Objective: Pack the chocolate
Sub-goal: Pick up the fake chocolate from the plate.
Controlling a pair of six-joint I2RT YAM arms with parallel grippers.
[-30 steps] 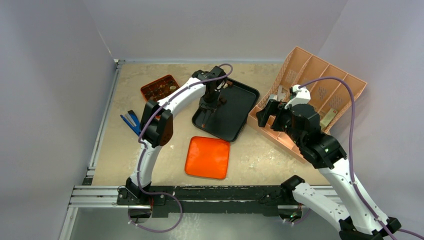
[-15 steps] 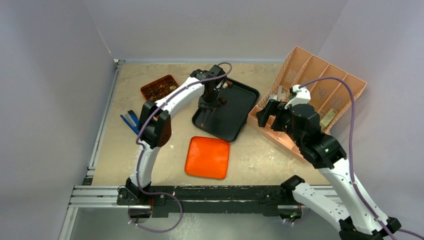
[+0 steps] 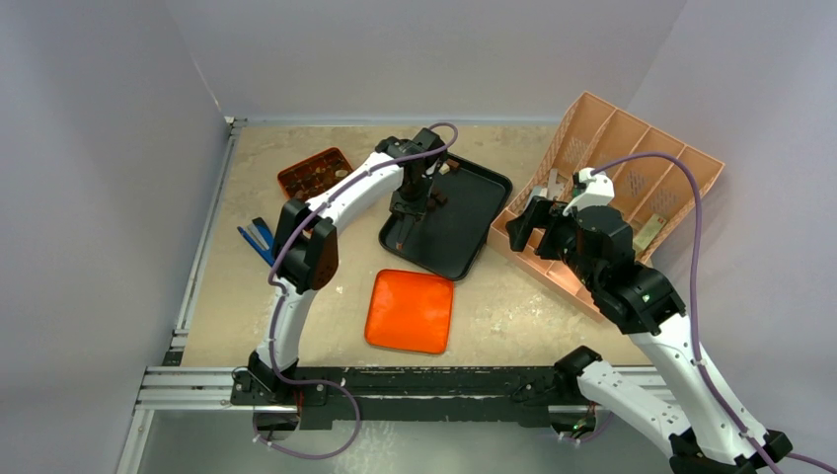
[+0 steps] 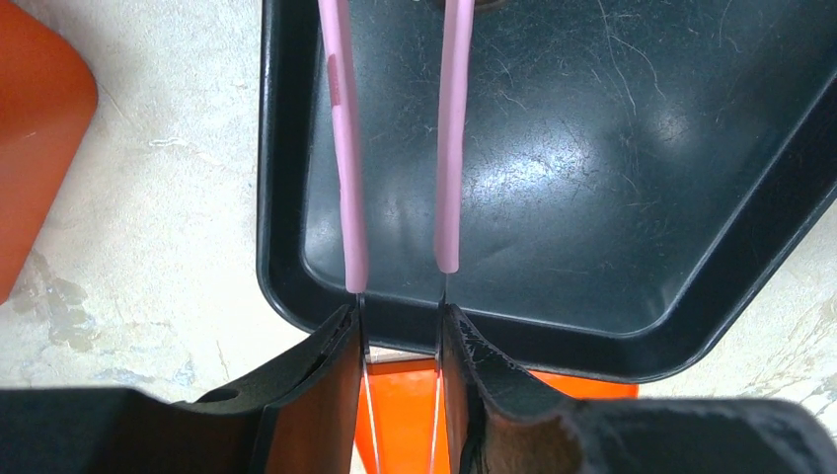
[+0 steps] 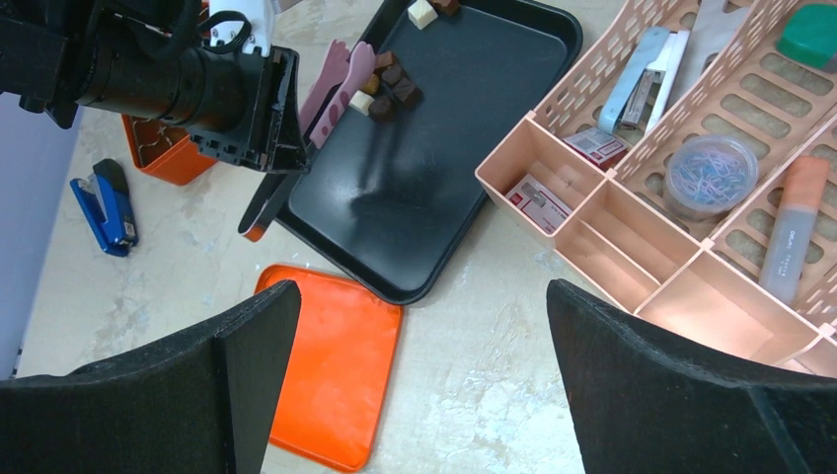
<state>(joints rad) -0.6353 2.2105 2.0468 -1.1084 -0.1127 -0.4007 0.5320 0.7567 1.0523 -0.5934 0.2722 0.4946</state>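
Observation:
Several tiny brown and cream chocolate pieces (image 5: 387, 87) lie in the black tray (image 5: 444, 148), with more at its far end (image 5: 422, 12). The tray also shows in the top view (image 3: 464, 232). My left gripper (image 4: 400, 321) is shut on pink-tipped tongs (image 4: 449, 148) and stands over the tray's near-left corner (image 3: 400, 235). In the right wrist view the tong tips (image 5: 345, 69) sit right beside the pieces; I cannot tell whether they hold one. The orange compartmented box (image 3: 316, 173) with chocolates in it sits left of the tray. My right gripper (image 5: 419, 375) (image 3: 525, 227) is open and empty, right of the tray.
An orange lid (image 3: 410, 311) lies in front of the tray. A peach organizer (image 3: 632, 188) with office items stands at the right. A blue stapler (image 3: 259, 240) lies at the left. Walls close the back and both sides.
My left gripper with the tongs has shifted very slightly over the tray. The right arm has stayed put.

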